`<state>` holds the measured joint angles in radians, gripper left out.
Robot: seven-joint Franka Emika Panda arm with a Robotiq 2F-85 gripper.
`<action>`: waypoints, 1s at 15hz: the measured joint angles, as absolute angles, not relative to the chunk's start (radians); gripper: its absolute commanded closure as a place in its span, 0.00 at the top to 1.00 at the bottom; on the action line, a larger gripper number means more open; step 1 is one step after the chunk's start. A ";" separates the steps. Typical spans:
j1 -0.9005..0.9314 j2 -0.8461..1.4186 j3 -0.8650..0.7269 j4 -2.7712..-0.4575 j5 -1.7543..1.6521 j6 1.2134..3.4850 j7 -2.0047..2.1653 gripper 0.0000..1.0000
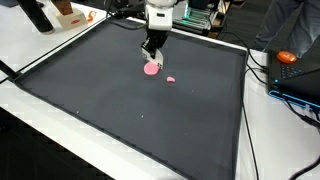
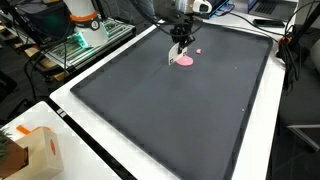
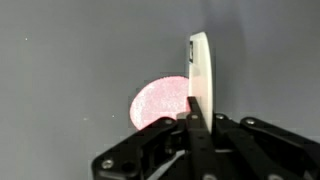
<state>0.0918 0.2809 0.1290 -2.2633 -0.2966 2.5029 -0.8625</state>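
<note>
My gripper (image 1: pixel 153 48) hangs over the far middle of a black mat (image 1: pixel 120 110), just above a round pink disc (image 1: pixel 151 69). In the wrist view the fingers (image 3: pixel 195 115) are shut on a thin white flat piece (image 3: pixel 200 62) held on edge, with the pink disc (image 3: pixel 155 105) lying flat on the mat behind it. A small pink bit (image 1: pixel 171 79) lies on the mat close beside the disc. In the other exterior view, the gripper (image 2: pixel 181 44) stands over the disc (image 2: pixel 184 61), with the small pink bit (image 2: pixel 198 50) just past it.
The mat (image 2: pixel 170 120) lies on a white table. An orange object (image 1: pixel 287 57) and cables lie off one side of the mat. A cardboard box (image 2: pixel 35 150) stands at a table corner. Equipment (image 2: pixel 85 40) lines the far edge.
</note>
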 measured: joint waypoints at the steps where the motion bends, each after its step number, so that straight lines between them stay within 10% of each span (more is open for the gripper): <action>1: 0.092 0.283 0.131 -2.262 -0.297 2.505 -0.864 0.01; 15: 0.089 0.306 0.149 -2.234 -0.292 2.508 -0.889 0.01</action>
<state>0.0893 0.3060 0.1493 -2.2341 -0.2921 2.5077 -0.8887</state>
